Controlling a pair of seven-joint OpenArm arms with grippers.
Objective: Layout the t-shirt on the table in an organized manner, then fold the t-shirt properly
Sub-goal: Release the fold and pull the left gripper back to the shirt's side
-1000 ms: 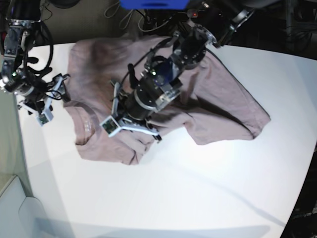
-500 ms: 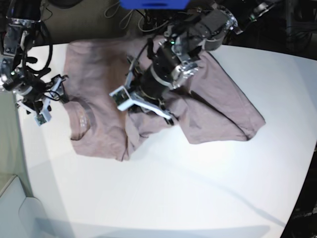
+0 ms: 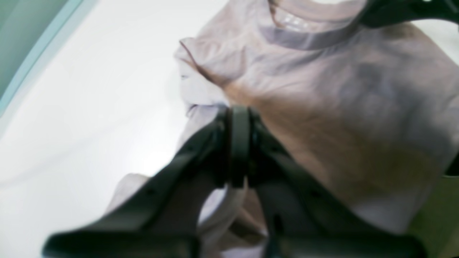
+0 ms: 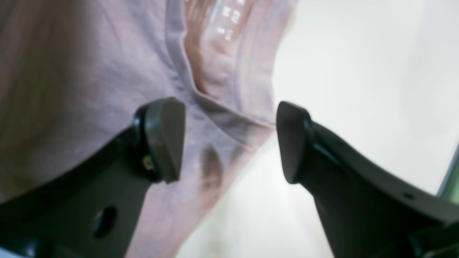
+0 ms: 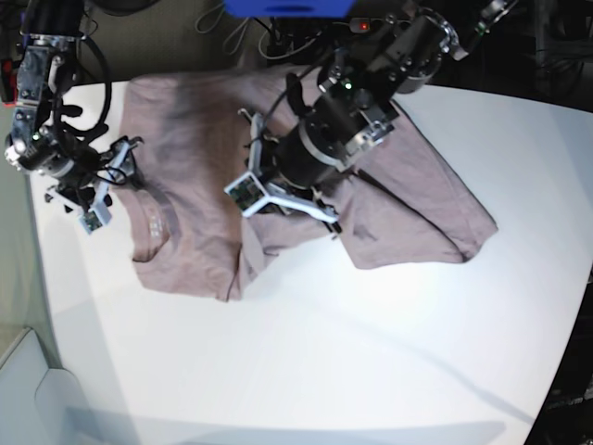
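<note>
Two grippers worked the t-shirt, rumpled at the table's far side: left gripper pinched a fold, right gripper spread, empty, beside the collar. Pulling outward evenly would flatten it best.

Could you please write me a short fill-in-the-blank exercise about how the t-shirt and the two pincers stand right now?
1. The left pincer is ____ on a bunch of the t-shirt.
2. The right pincer stands ____, gripping nothing.
3. The right pincer hangs near the shirt's ____.
4. The shirt lies on the white ____.

Missing words: shut; open; collar; table
</note>
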